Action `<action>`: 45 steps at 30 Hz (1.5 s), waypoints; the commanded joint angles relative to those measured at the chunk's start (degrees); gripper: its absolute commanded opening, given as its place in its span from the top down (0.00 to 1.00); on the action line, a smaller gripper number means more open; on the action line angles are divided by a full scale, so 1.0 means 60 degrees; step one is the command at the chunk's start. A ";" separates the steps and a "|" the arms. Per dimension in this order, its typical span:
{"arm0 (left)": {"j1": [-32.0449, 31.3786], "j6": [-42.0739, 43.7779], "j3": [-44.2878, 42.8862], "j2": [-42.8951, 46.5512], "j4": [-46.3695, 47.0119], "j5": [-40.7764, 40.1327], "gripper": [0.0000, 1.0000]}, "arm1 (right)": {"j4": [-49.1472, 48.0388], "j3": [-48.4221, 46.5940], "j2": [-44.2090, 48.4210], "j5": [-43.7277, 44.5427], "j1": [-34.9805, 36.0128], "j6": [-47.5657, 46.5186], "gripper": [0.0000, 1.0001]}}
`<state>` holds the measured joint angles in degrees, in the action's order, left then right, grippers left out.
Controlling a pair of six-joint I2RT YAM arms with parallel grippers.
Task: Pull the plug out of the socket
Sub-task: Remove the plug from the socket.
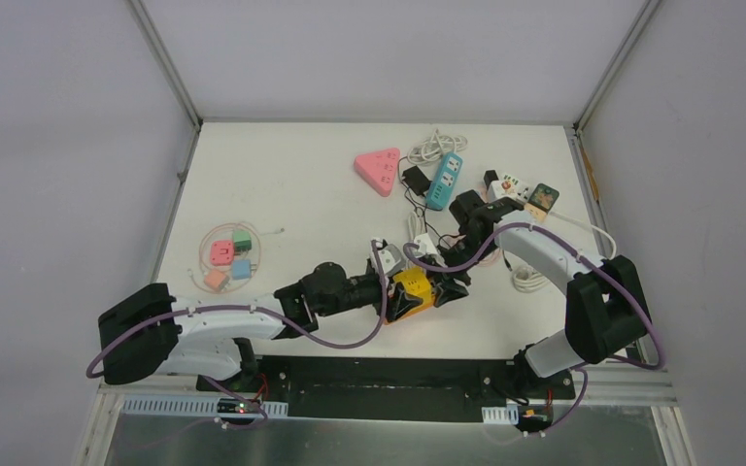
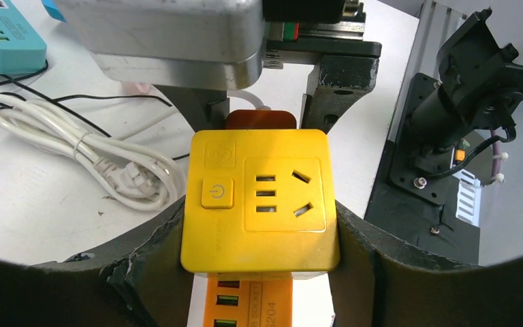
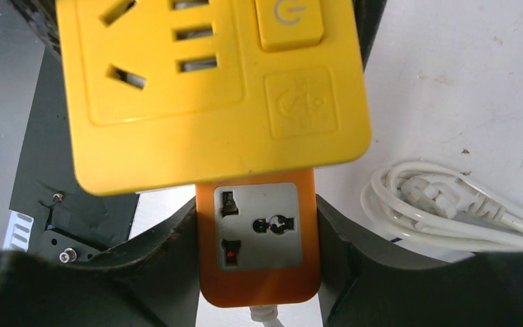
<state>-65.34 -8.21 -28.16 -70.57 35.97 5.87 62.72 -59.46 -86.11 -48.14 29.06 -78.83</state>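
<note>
Both arms meet at mid-table, near the front edge. The left gripper is about half open and clamped on the sides of the yellow cube, which is the plug end. The right gripper is also about half open and pinches the orange strip across its width. That split makes sense: one hand anchors the socket and the other takes the plug, so a pull separates them rather than dragging both.

The cube sits over the strip's middle, and orange shows past it on both sides in the left wrist view. It looks seated to me, though the seam itself is hidden.

As for room, the table is open toward the left arm's side. A white cable coil lies just beside the strip on the right. The dark front edge is close beneath the pair, so I'd pull apart sideways, not toward the bases.
</note>
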 commanded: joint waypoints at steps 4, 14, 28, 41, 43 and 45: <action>0.0616 -0.2704 0.0765 0.0259 0.2722 -0.0150 1.00 | -0.0171 -0.0371 0.0069 -0.0941 0.0005 0.0260 1.00; 0.0056 -0.0403 0.0019 0.0754 0.0639 -0.0612 1.00 | -0.0179 -0.0351 0.0156 -0.0956 -0.0051 0.0278 1.00; -0.0531 -0.0532 -0.0623 0.0489 -0.0476 -0.2046 1.00 | -0.0224 -0.0355 0.0155 -0.0985 -0.0125 0.0335 1.00; 0.0057 -0.1501 -0.0795 0.0488 -0.1302 -0.2242 1.00 | -0.0240 -0.0353 0.0096 -0.0964 -0.0208 0.0379 1.00; 0.0078 -0.2004 -0.0641 0.0657 -0.1161 -0.2297 1.00 | -0.0255 -0.0348 0.0061 -0.0956 -0.0229 0.0386 1.00; 0.0556 -0.3539 -0.0016 0.0794 -0.0105 -0.1822 1.00 | -0.0244 -0.0337 0.0021 -0.0967 -0.0229 0.0379 1.00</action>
<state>-64.84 -18.48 -29.76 -68.10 29.50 1.23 63.75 -59.57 -86.26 -51.42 28.47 -79.64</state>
